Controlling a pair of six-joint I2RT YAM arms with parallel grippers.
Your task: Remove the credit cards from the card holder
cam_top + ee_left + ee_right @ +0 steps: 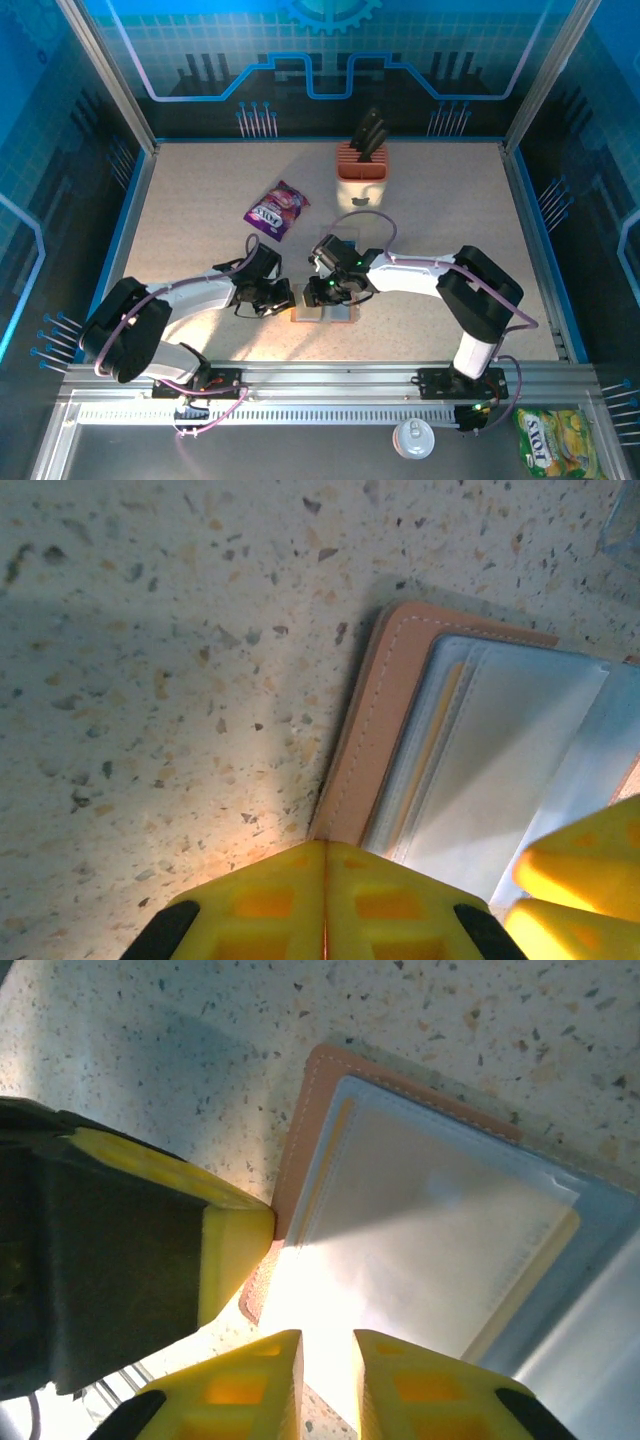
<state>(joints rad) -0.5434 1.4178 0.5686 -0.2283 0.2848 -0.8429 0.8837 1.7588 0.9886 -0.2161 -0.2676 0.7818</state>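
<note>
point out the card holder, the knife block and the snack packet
card holder (375, 730), left wrist view, brown leather rim
knife block (361, 165), top view, orange upper part
snack packet (277, 210), top view, purple middle

Left end effector (325, 880) closed at card holder (365, 750) edge

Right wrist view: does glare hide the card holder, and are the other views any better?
Right wrist: glare blows out the card holder at its edge nearest the right pincer; left wrist: milder warm glow by the left pincer, pockets readable; top external: evenly lit, holder small between the arms.
</note>
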